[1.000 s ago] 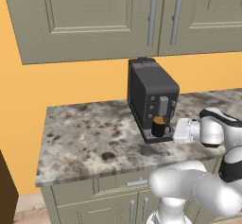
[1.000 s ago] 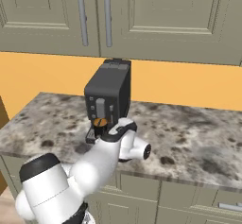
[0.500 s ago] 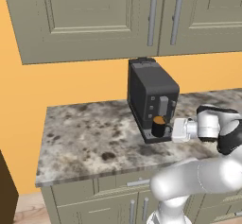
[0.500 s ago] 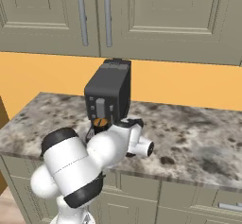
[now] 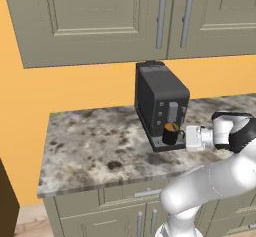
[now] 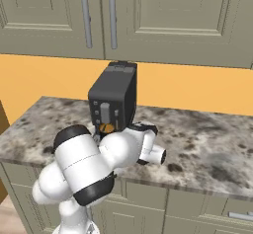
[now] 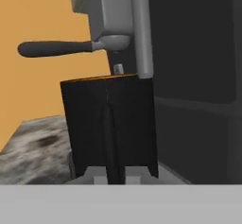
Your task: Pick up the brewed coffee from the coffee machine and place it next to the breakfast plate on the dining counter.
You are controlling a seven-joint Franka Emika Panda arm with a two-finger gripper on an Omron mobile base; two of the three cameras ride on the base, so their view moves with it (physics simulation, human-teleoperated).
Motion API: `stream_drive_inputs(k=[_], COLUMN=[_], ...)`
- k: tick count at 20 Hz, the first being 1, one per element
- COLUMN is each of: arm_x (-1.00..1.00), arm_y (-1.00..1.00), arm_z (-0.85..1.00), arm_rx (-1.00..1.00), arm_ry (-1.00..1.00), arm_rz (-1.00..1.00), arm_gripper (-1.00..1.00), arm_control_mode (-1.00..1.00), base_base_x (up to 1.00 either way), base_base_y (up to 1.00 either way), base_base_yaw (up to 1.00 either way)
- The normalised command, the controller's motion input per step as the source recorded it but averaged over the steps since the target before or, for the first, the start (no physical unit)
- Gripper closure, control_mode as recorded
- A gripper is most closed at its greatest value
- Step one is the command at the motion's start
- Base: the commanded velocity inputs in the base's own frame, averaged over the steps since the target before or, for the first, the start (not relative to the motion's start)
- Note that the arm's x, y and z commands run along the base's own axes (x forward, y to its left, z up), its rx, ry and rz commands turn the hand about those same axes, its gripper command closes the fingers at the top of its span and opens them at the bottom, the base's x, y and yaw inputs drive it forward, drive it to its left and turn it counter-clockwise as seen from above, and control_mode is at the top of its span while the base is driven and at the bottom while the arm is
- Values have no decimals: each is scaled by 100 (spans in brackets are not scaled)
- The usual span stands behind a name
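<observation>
Coffee, a small black cylindrical mug (image 5: 169, 135) with brown-orange liquid at its top, stands on the black drip tray (image 5: 161, 145) of the dark grey boxy coffee machine (image 5: 160, 99), directly under the front spout. That machine sits on a mottled grey-brown marble counter (image 5: 95, 146) below 2 olive-grey wall cabinet doors (image 5: 125, 18), against an orange wall. The white arm reaches in level from the side, and its gripper (image 5: 181, 137) meets the mug's side at the handle. In the hand view the mug (image 7: 108, 124) looms close, its thin vertical handle (image 7: 111, 142) running down between the fingertips at the bottom edge; the fingers are pinched together on that handle. A dark lever (image 7: 56, 48) juts sideways from the machine above the mug.
</observation>
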Motion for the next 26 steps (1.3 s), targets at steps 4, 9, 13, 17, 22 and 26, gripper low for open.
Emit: stream_drive_inputs(k=[4, 9, 13, 17, 22, 26], arm_x=[-50, -55, -65, -53, -54, -56], arm_y=[-7, 4, 8, -2, 3, 34], arm_z=[6, 5, 20, 86, 93, 64], arm_rx=[0, -8, -12, -1, -5, -17], arm_ry=[-4, -1, -1, -6, -8, -10], arm_rz=[0, 0, 0, 0, 1, 1], arm_gripper=[100, 100, 100, 100, 100, 100], arm_control_mode=[-100, -100, -100, -100, -100, -100], base_base_x=[0, 0, 0, 0, 0, 0], base_base_y=[0, 0, 0, 0, 0, 0], base_base_yaw=[0, 0, 0, 0, 0, 0])
